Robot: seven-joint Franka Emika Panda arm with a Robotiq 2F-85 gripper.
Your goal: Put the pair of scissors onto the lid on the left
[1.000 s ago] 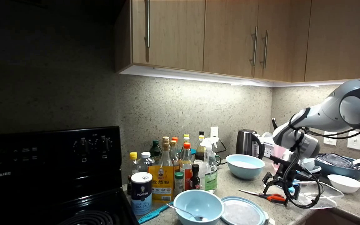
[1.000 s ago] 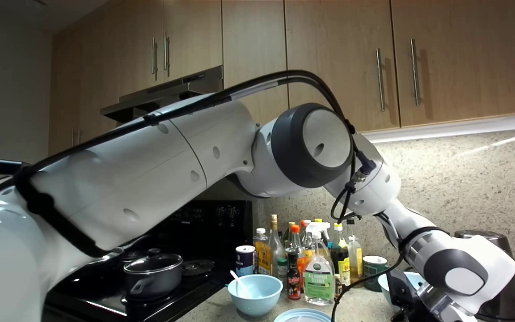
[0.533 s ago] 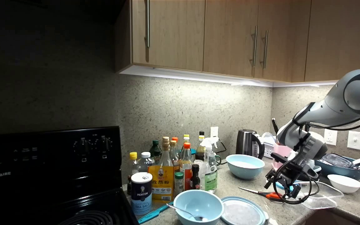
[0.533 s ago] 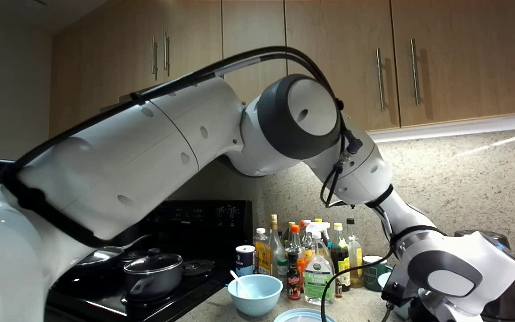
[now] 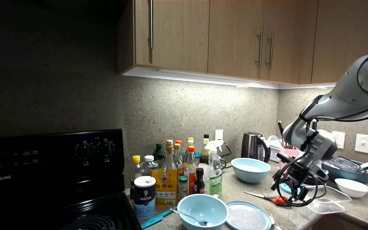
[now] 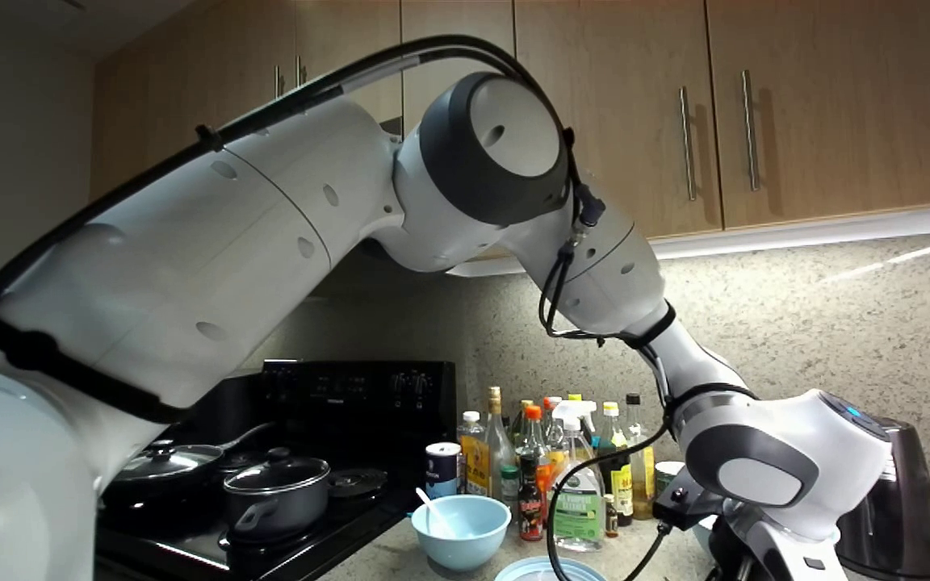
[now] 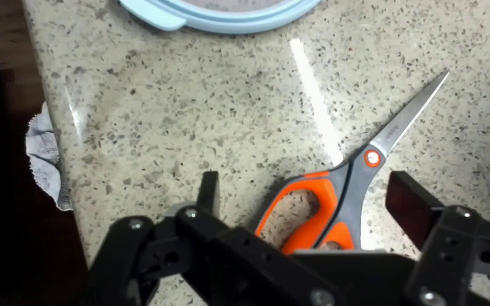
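The pair of scissors (image 7: 357, 182), with orange and grey handles and a metal blade, lies flat on the counter. My gripper (image 7: 302, 182) is open above it; in the wrist view the handles lie between the two fingers, untouched as far as I can see. The gripper body hides the handle ends there. The round lid (image 7: 245, 23), pale with a light blue rim, appears at the top edge of the wrist view. In an exterior view the lid (image 5: 249, 217) lies left of the scissors (image 5: 279, 200) and the gripper (image 5: 287, 191). Only part of the lid (image 6: 550, 571) shows in an exterior view.
A light blue bowl (image 5: 203, 209) with a spoon stands beside the lid. Several bottles (image 5: 190, 172) line the back wall. Behind the scissors is a larger blue bowl (image 5: 251, 171); a clear container (image 5: 327, 201) sits right of the gripper. The counter's edge (image 7: 58, 148) runs along the left.
The arm's elbow has risen and the wrist has shifted and tilted, lifting the gripper slightly. The scissors and the lid have stayed in place, and the gripper has stayed open.
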